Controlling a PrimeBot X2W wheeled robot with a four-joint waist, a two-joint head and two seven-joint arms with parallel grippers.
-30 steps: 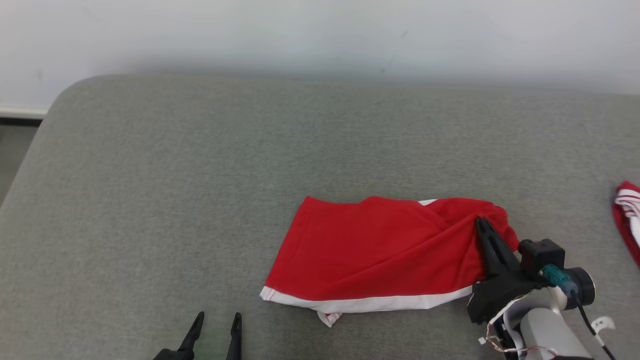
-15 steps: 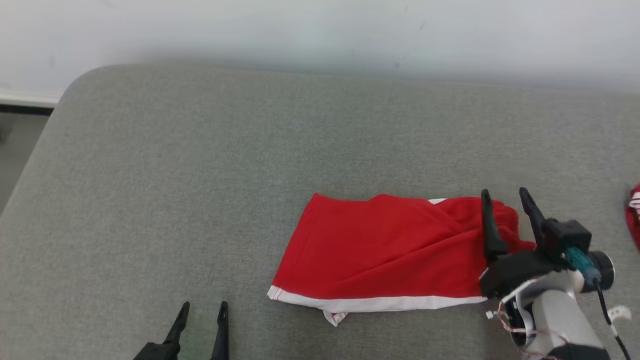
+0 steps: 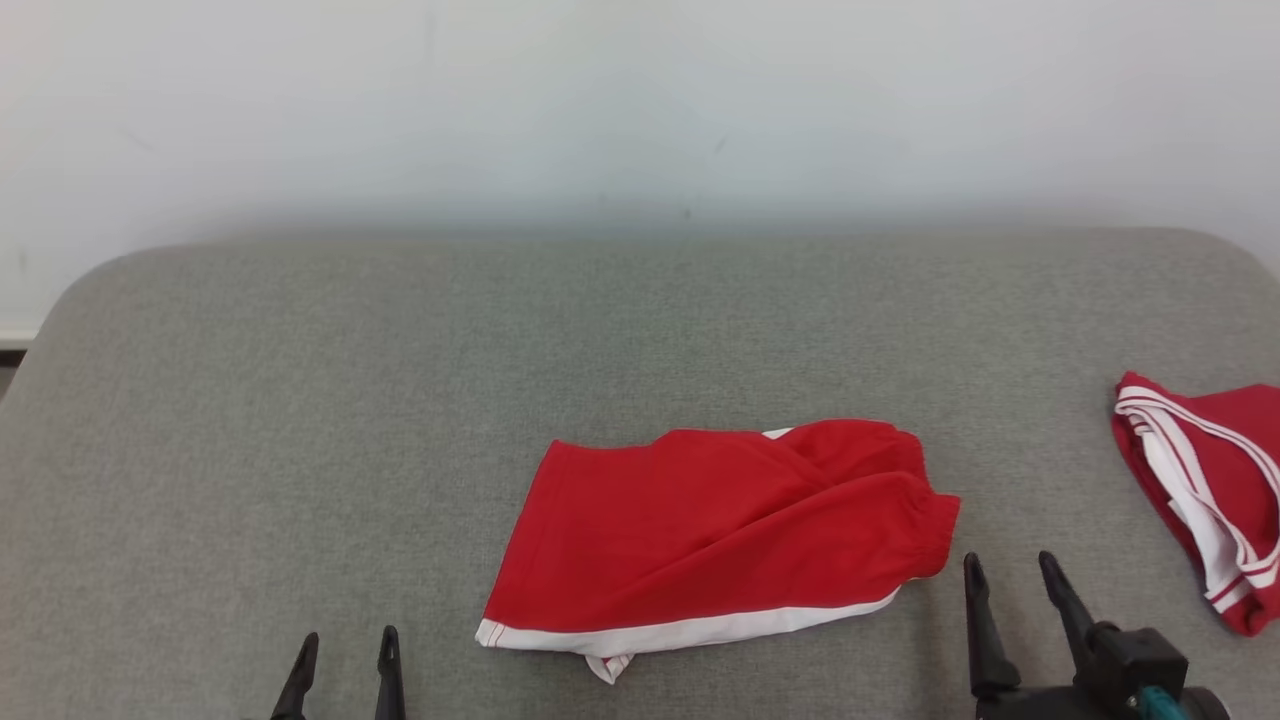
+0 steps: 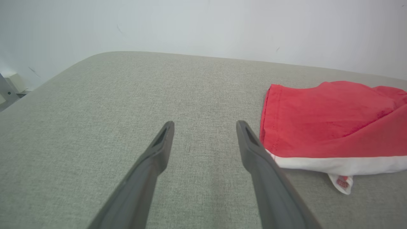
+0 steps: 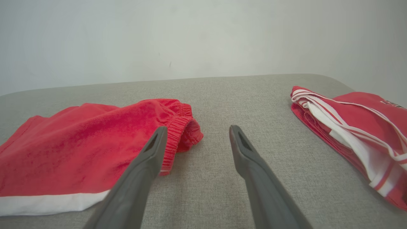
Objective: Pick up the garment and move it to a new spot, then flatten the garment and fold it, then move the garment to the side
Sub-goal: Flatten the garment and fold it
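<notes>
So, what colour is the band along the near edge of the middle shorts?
White band on red shorts; the head view shows it best.

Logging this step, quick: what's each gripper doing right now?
Left gripper: open, holding nothing.
Right gripper: open, holding nothing, beside the red shorts.

Nothing legible is showing. A small white tag [image 4: 341, 183] is hanging below the hem of the folded red garment [image 4: 330, 121], bearing a red mark too blurred to read. On the second red garment [image 5: 359, 100], some dark lettering [image 5: 388, 103] is running off the frame edge, unreadable.
</notes>
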